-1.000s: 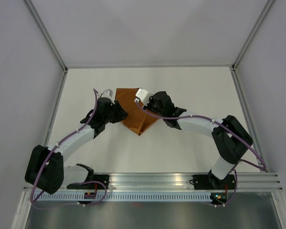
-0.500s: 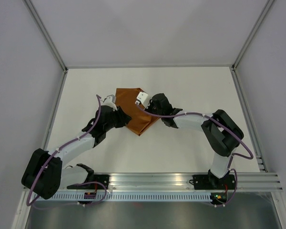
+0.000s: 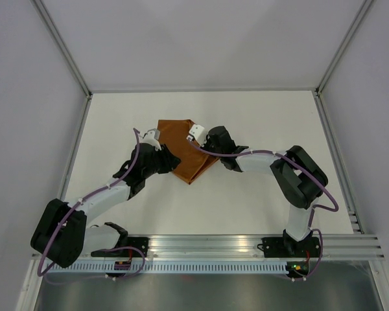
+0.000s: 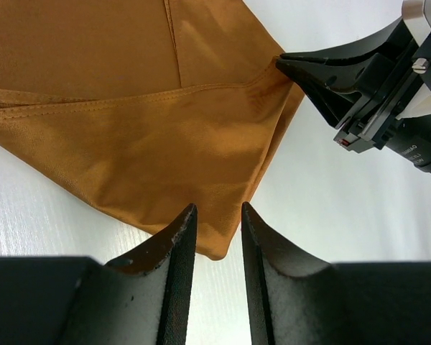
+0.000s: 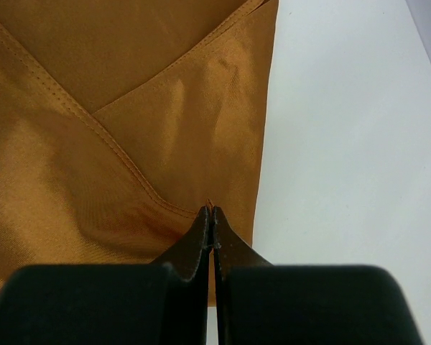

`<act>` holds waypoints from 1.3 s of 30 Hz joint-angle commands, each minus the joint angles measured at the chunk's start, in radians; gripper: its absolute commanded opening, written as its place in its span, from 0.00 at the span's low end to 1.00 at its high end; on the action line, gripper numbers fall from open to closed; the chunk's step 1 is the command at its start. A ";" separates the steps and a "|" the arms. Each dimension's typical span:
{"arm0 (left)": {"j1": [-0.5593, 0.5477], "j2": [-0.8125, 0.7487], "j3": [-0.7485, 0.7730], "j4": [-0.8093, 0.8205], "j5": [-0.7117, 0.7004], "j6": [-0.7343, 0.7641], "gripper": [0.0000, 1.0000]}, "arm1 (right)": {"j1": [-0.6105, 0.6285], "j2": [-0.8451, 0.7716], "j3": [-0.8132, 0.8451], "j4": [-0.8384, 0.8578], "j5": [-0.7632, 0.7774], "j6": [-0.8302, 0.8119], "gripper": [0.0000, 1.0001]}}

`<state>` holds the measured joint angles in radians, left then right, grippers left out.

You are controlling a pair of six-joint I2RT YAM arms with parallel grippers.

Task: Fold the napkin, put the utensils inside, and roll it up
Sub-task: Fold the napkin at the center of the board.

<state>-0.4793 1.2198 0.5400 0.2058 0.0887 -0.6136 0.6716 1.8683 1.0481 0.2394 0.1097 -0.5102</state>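
Note:
The rust-brown napkin point(image 3: 181, 146) lies folded into a rough five-sided shape at mid-table, its layers and hems plain in the left wrist view point(image 4: 129, 136). My right gripper point(image 5: 210, 210) is shut on a pinch of the napkin point(image 5: 129, 129) near its right edge; the top view shows that right gripper point(image 3: 204, 148) at the cloth's right side. My left gripper point(image 4: 218, 210) stands open, and its fingertips hover above the napkin, short of the near corner. From above, the left gripper point(image 3: 175, 163) is at the cloth's lower left edge. No utensils are in view.
White tabletop point(image 3: 259, 194) all around, bounded by grey walls and a metal rail point(image 3: 207, 246) at the near edge. The black right gripper point(image 4: 323, 72) reaches in from the upper right of the left wrist view.
My left gripper has moved down and right along the napkin's left edge toward its near corner and narrowed somewhat. The right gripper keeps its pinch; its elbow has swung left.

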 commanded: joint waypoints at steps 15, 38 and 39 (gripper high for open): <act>-0.012 0.035 0.020 0.070 0.034 0.051 0.44 | -0.044 -0.008 0.023 -0.032 -0.011 0.056 0.37; -0.045 0.073 0.181 -0.049 0.022 0.147 0.50 | -0.276 -0.172 0.242 -0.466 -0.168 0.236 0.42; -0.047 0.076 0.176 -0.039 0.022 0.147 0.50 | -0.277 -0.181 0.243 -0.471 -0.162 0.240 0.42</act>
<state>-0.5182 1.2942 0.6930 0.1551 0.1143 -0.5148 0.3885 1.7237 1.2636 -0.1215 -0.0319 -0.3077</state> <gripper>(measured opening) 0.497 0.416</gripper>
